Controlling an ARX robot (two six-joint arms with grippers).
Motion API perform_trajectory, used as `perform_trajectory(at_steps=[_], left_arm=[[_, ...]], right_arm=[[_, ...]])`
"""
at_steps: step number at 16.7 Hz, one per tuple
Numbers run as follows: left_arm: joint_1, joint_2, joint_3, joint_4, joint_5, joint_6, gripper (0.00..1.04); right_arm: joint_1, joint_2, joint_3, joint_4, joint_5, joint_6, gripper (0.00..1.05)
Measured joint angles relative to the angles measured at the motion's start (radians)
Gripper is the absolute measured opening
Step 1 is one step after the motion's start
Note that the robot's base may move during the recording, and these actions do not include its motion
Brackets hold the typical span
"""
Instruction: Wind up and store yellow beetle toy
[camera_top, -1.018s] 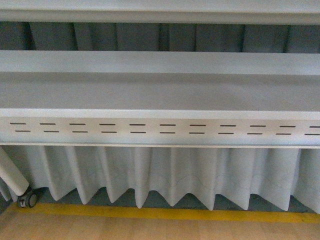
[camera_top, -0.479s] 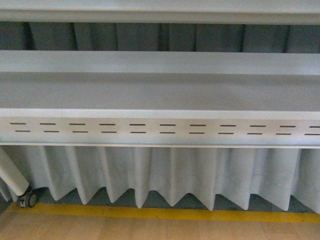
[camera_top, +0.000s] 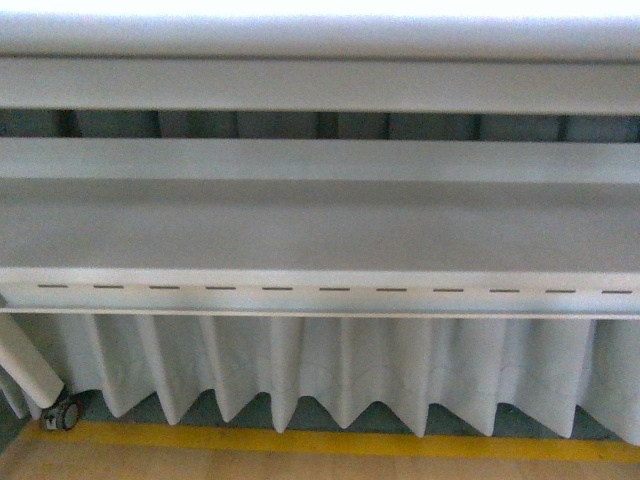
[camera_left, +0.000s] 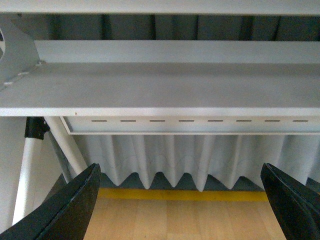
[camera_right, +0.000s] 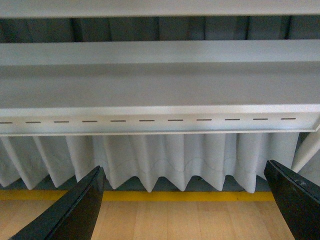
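Note:
The yellow beetle toy is out of view in all three views. In the left wrist view my left gripper (camera_left: 179, 167) is open, its two black fingertips (camera_left: 75, 205) wide apart with only wooden floor and curtain between them. The right wrist view shows my right gripper (camera_right: 184, 167) open the same way, and nothing sits between its black fingertips (camera_right: 287, 197). Neither arm shows in the front view.
A white shelf (camera_top: 320, 225) with a slotted front rail (camera_top: 330, 290) spans the front view, with another white board (camera_top: 320, 85) above it. A pleated white curtain (camera_top: 330, 370) hangs below it to a yellow floor stripe (camera_top: 300, 438). A white leg and a caster (camera_top: 66, 412) stand low left.
The front view has shifted: the shelf and its slotted rail now sit lower in the picture, the rail looks thinner, and more of the upper board shows.

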Motion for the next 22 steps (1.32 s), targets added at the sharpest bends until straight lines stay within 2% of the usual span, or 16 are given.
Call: perform_trajectory(at_steps=[22], left_arm=[[0.000,0.000,0.000,0.005,-0.002,-0.001,0.98]], right_arm=[[0.000,0.000,0.000,0.005,0.002,0.003,0.98]])
